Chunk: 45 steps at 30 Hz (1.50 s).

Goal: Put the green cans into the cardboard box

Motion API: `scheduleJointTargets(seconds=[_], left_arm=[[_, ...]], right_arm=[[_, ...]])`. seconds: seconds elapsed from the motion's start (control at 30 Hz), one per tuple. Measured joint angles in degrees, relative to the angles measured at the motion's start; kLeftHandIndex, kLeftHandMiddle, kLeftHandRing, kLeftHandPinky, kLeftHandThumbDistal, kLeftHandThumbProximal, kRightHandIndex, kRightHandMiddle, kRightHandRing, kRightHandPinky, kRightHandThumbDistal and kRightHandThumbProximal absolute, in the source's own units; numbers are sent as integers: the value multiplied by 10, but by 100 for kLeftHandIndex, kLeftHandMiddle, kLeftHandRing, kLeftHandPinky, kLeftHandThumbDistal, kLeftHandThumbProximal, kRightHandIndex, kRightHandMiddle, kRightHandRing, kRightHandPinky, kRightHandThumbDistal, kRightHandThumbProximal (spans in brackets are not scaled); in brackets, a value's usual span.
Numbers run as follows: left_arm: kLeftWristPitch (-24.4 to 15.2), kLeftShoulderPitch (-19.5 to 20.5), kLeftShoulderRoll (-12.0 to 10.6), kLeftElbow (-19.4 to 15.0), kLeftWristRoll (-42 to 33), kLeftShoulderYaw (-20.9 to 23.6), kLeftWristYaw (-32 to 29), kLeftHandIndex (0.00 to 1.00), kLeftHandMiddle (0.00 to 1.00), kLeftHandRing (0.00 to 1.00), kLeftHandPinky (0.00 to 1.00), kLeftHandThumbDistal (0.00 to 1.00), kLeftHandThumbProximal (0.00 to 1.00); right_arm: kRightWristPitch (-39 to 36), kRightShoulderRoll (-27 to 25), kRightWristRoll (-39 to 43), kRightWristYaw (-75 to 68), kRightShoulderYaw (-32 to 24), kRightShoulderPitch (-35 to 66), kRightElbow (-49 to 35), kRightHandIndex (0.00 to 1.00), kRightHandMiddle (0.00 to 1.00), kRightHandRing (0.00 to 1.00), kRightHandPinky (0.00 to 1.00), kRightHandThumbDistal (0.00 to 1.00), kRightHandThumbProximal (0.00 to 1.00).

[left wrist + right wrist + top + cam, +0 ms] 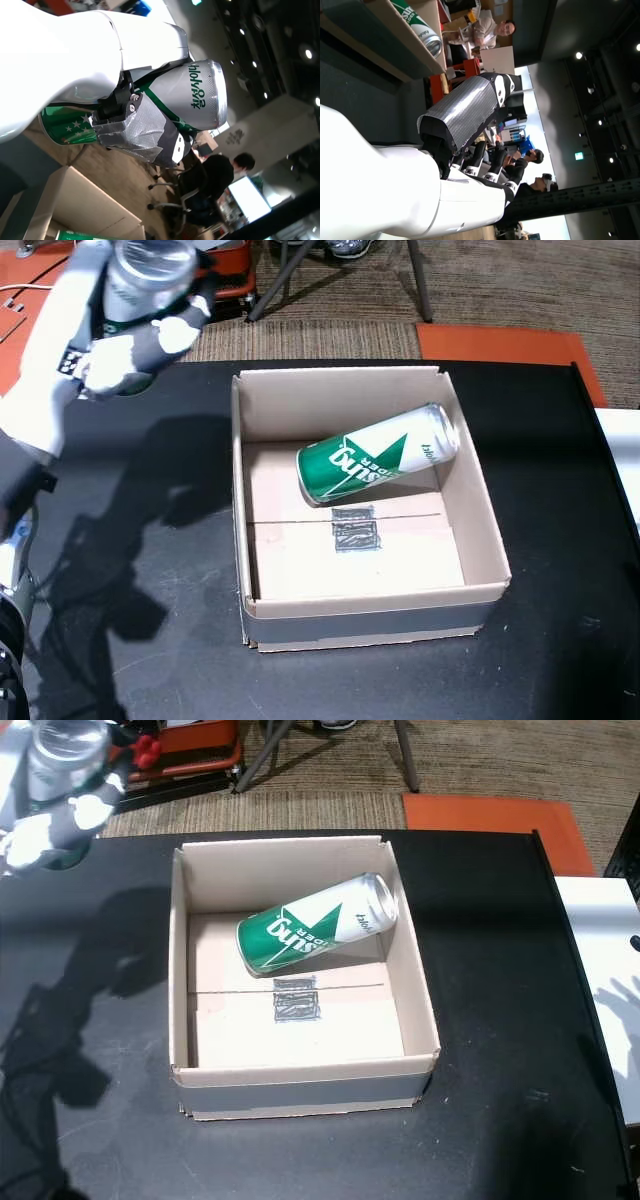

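Green cans number two here: one [378, 454] lies on its side inside the cardboard box [470, 485], in the upper half of the box floor, its long axis running from lower left to upper right with the silver top end toward the box's right wall; the other green can [148, 275] is clamped in the left hand [130, 335] at the upper left of both head views, up off the black counter [140, 540] and outside the box's left wall. In the left wrist view that held can [200, 95] sits with fingers wrapped round its body, its silver end toward the right of the frame. The move ahead turns on this: the box opening lies to the right of and below the left hand in the frame, so the carried can likely has to travel rightward over the left wall before it is let go, and the free floor is the lower half of the box. The right hand [465, 112] shows only in its wrist view, fingers loosely curled on nothing; it is out of both head views. On the lying can white lettering reads right way up, too tilted to spell surely; the held can bears green Korean characters, "칠성사이다" as far as I can read.
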Motion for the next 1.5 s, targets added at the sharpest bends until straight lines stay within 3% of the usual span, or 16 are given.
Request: scheduleJointTargets(seconds=[0.13, 0.2, 0.3, 0.4, 0.43, 0.53, 0.6, 0.7, 0.8, 1.13, 1.37, 1.5], left_arm=[[0, -25, 2, 1, 72, -49, 69, 12, 14, 39, 30, 28, 0], [0, -40, 3, 1, 112, -80, 110, 3, 6, 33, 30, 26, 0], [7, -62, 8, 1, 204, -144, 196, 9, 11, 39, 32, 19, 0], [26, -90, 16, 1, 306, -220, 303, 14, 16, 42, 35, 20, 0], [41, -99, 19, 1, 343, -250, 345, 15, 17, 44, 41, 25, 0], [100, -135, 23, 2, 479, -367, 487, 20, 14, 34, 20, 34, 0], [124, -153, 20, 8, 525, -419, 535, 21, 11, 29, 7, 38, 0], [148, -170, 3, 23, 555, -467, 580, 18, 6, 24, 5, 45, 0], [159, -172, -14, 32, 561, -496, 598, 10, 5, 24, 2, 35, 0], [167, -172, -25, 40, 559, -535, 626, 13, 4, 23, 3, 28, 0], [165, -172, -30, 42, 553, -540, 626, 21, 11, 32, 0, 17, 0], [164, -171, -31, 43, 549, -540, 626, 24, 13, 34, 0, 25, 0]], right_arm=[[0, 2, 0, -1, -1, 0, 0, 68, 69, 79, 88, 100, 57], [0, 3, 0, -1, -1, 0, 0, 69, 70, 80, 88, 100, 56], [-4, 7, 1, 2, -2, 1, -1, 67, 69, 80, 88, 100, 57], [-8, 11, 1, 2, -2, 2, -1, 66, 68, 79, 87, 100, 57], [-8, 12, 1, 1, -2, 2, -1, 66, 68, 79, 87, 100, 58], [-12, 13, 1, -3, -2, 3, -2, 66, 68, 78, 88, 100, 58], [-16, 16, 1, -3, -2, 4, -3, 67, 68, 79, 88, 100, 57], [-18, 16, 2, 2, -2, 5, -4, 67, 68, 79, 88, 100, 56], [-18, 17, 2, 2, -2, 5, -5, 65, 66, 78, 88, 100, 58], [-28, 20, 2, -2, -2, 11, -7, 66, 68, 79, 88, 100, 57], [-30, 22, 6, 8, -2, 11, -9, 66, 68, 79, 89, 100, 58], [-30, 22, 6, 7, -2, 11, -9, 67, 69, 79, 89, 100, 58]])
